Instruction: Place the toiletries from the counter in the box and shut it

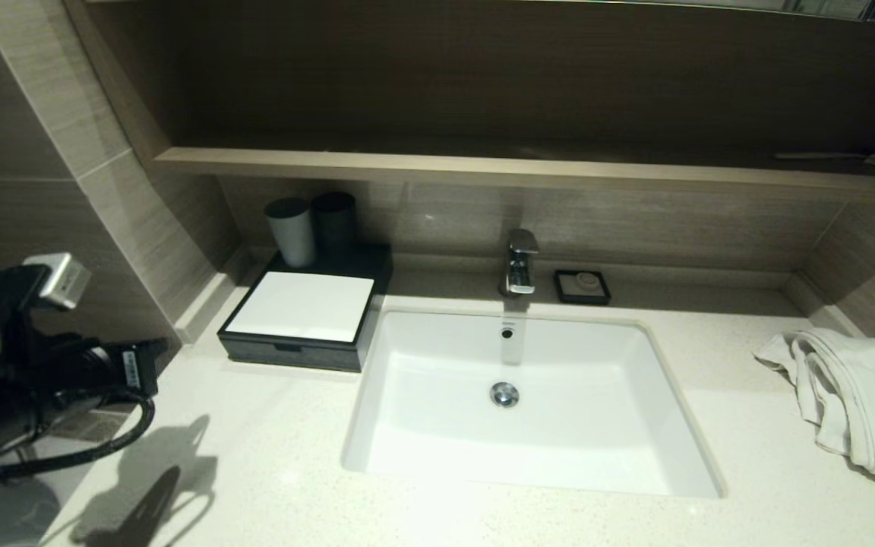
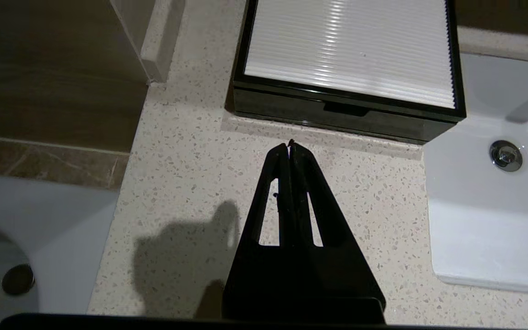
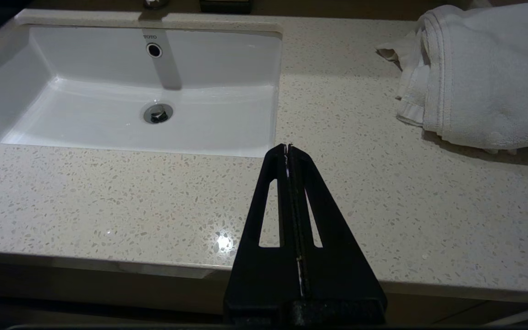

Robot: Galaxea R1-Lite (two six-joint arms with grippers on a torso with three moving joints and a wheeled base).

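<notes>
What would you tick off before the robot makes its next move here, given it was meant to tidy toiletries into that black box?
1. Box drawer closed: ok, its front sits flush in the left wrist view.
2. Toiletries off the counter: ok, no sticks or packets show on it in any view.
3. Toiletries inside the box: cannot tell, the drawer hides them.
4. Left gripper empty: ok, jaws shut on nothing, hanging above the counter in front of the box.
5. Right gripper out of the way: ok, shut and empty, at the counter's near edge, apart from the towel.
6. Sink free of stray items: ok.
</notes>
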